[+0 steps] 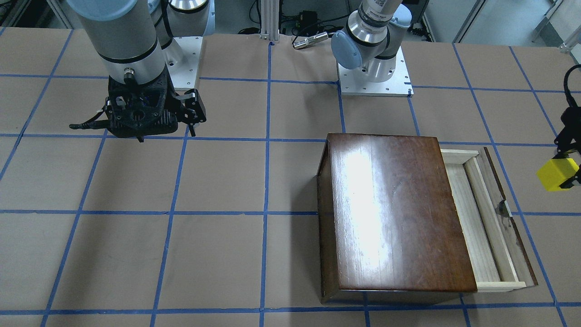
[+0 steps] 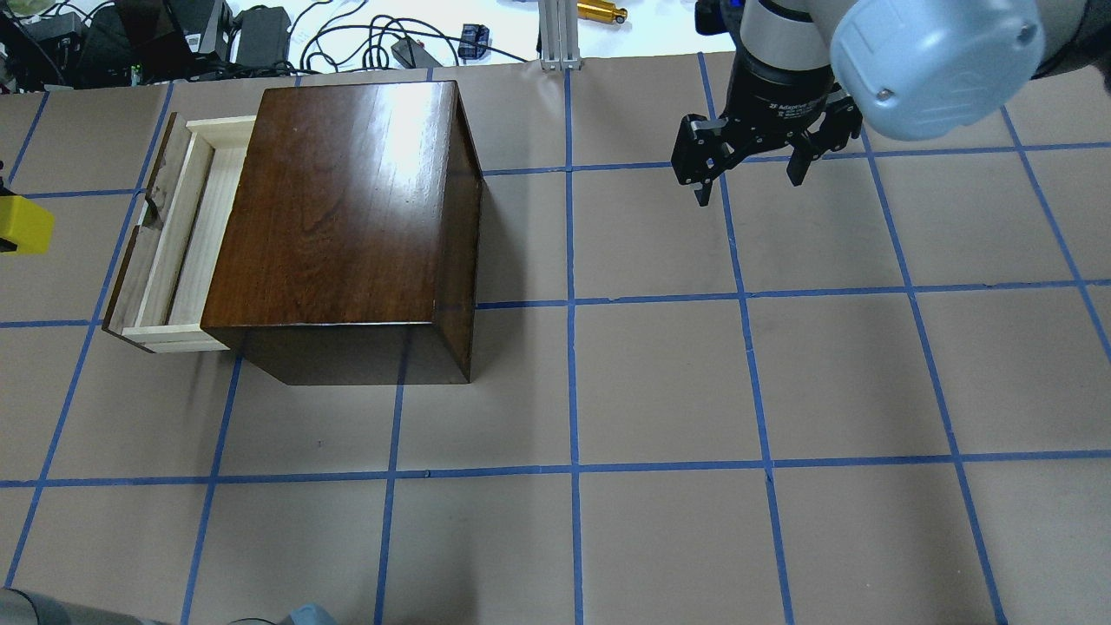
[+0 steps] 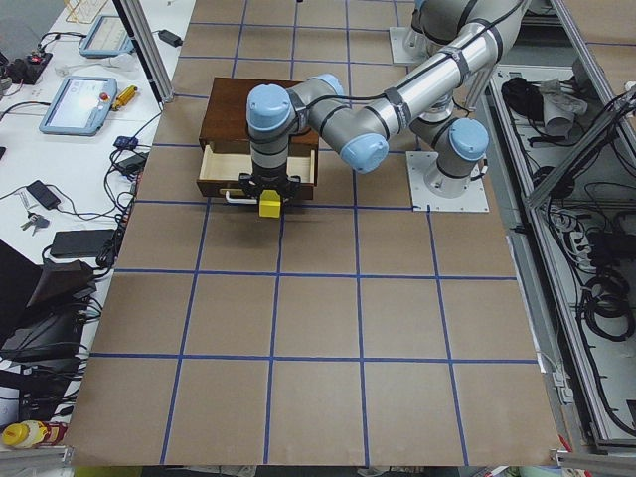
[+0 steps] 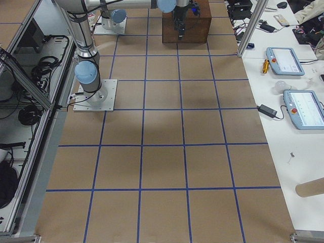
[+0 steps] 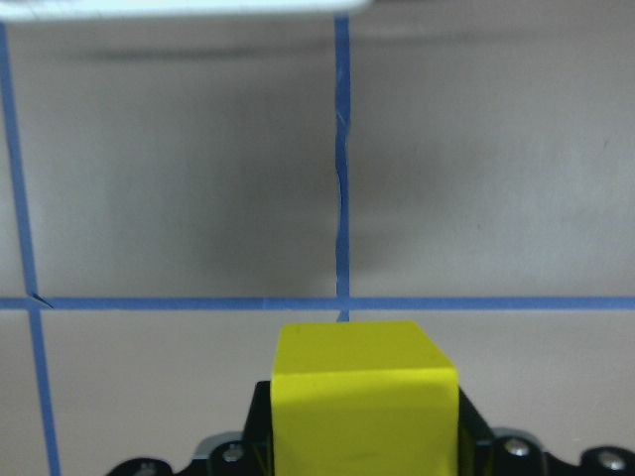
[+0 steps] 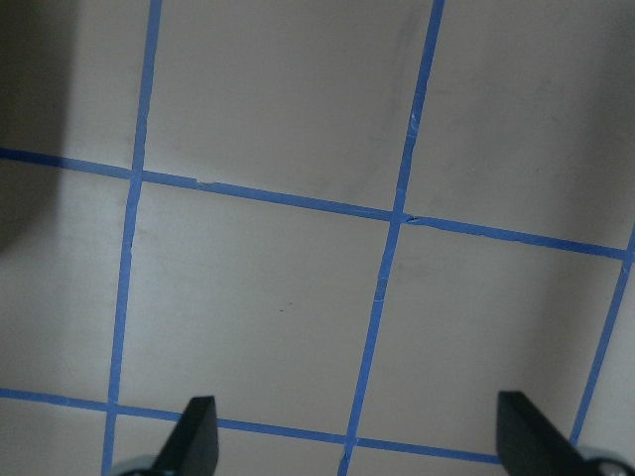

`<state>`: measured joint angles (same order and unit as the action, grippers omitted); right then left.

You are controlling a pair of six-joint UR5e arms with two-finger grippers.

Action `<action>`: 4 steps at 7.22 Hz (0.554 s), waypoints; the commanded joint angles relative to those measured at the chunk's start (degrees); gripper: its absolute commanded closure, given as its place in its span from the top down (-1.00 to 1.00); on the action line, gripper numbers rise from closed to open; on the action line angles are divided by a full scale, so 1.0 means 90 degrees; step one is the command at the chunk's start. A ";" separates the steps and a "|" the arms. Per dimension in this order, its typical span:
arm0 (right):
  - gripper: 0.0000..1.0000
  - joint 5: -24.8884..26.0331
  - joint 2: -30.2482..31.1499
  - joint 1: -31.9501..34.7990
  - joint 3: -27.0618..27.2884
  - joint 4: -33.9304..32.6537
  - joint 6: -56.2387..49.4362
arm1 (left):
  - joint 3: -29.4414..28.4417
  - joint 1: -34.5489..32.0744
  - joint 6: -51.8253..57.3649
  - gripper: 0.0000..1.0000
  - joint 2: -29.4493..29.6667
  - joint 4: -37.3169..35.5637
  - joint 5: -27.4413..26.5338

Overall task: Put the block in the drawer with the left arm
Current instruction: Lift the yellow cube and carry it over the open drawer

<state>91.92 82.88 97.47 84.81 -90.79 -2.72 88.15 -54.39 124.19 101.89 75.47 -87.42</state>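
Observation:
My left gripper (image 1: 567, 169) is shut on the small yellow block (image 1: 554, 173) and holds it above the table, just beyond the drawer's dark front panel and outside the tray. The block also shows in the overhead view (image 2: 22, 224), the left side view (image 3: 269, 206) and the left wrist view (image 5: 364, 392). The drawer (image 1: 481, 218) of pale wood stands pulled open from the glossy dark-brown box (image 1: 395, 213), and its tray (image 2: 178, 243) holds nothing. My right gripper (image 2: 751, 169) is open and empty, hanging above the table far from the box; its fingertips (image 6: 193, 446) stand wide apart.
Brown table surface with a blue tape grid (image 2: 573, 304). Both arm bases (image 1: 374, 72) are bolted at the robot's side of the table. Cables and devices (image 2: 260, 35) lie beyond the far edge, and tablets (image 4: 298, 101) lie on a side bench.

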 commanded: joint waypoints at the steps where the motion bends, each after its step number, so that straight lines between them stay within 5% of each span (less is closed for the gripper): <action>1: 1.00 0.0001 0.0000 0.0000 0.0000 0.0000 0.0009 | 0.0011 -0.0983 -0.0866 -1.00 -0.0110 0.0033 0.0045; 4: 1.00 0.0001 0.0000 0.0000 0.0000 0.0000 0.0000 | 0.0176 -0.1281 -0.0916 -1.00 0.0289 -0.0055 0.0045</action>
<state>91.91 82.88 97.47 84.81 -90.79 -2.66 89.11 -65.24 116.69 102.89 75.21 -87.06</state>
